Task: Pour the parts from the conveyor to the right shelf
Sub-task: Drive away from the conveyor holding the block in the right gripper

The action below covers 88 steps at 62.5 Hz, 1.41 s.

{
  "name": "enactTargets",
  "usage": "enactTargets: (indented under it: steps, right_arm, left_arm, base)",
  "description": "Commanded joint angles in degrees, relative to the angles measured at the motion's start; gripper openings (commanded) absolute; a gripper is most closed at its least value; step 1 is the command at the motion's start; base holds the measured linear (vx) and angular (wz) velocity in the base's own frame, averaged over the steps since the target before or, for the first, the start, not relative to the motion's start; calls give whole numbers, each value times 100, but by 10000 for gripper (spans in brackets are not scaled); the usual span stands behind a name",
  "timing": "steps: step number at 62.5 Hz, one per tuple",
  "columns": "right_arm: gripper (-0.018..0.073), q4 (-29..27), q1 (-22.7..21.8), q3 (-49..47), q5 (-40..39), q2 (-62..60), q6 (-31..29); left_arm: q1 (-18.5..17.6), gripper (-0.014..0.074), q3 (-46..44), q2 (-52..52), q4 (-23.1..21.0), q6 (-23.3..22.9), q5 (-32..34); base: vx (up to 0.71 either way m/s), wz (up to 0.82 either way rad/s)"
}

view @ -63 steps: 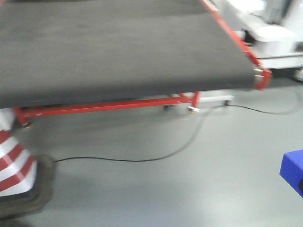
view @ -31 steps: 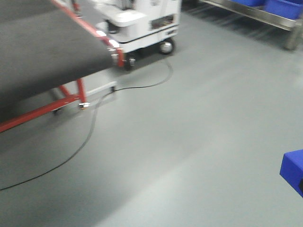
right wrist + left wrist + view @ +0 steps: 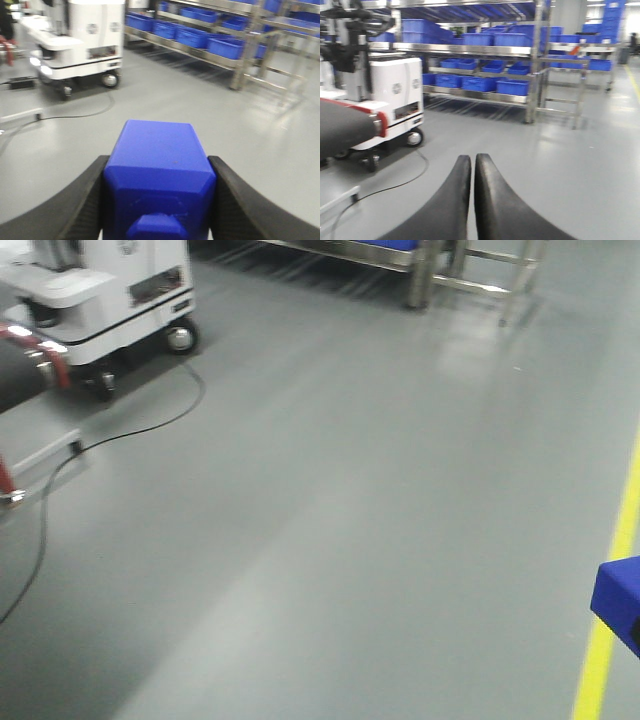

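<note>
My right gripper (image 3: 157, 162) is shut on a bright blue part (image 3: 157, 170), a blocky piece with a short stub facing the camera, held above the grey floor. A corner of that part (image 3: 620, 602) shows at the right edge of the front view. My left gripper (image 3: 472, 161) is shut, its black fingers pressed together with nothing between them. The conveyor (image 3: 342, 126) lies to the left; only its red-edged end (image 3: 22, 368) shows in the front view. Ahead across the floor stands the right shelf (image 3: 485, 50), a steel rack with blue bins (image 3: 225, 47).
A white wheeled machine (image 3: 110, 290) stands beside the conveyor's end, with a black cable (image 3: 130, 430) trailing over the floor from it. A yellow floor line (image 3: 610, 630) runs along the right. The shelf's steel legs (image 3: 420, 280) reach the floor at the top.
The front view has swung right: the conveyor slid off to the left edge, and the white machine and then the shelf came into view. The blue part stays at the same spot.
</note>
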State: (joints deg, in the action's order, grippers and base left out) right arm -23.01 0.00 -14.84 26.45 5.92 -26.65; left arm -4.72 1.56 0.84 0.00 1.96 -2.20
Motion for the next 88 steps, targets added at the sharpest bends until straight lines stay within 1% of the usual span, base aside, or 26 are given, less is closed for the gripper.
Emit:
enactTargets:
  steps: [1,40,66,88]
  right_arm:
    - [-10,-73,-23,-168,-415,66,-46]
    - [-10,-73,-23,-168,-420,66,-46]
    - [-10,-73,-23,-168,-420,66,-46]
    - [-10,-73,-23,-168,-420,66,-46]
  left_arm:
    - [-23,-6,171,64,0,-49,411]
    - [-23,-6,171,64,0,-49,411]
    - [-23,-6,171,64,0,-49,411]
    - [-23,-6,171,64,0,-49,411]
  base:
    - [-17,-64]
    - [-9,-68]
    - [10,-70]
    - [20,-40]
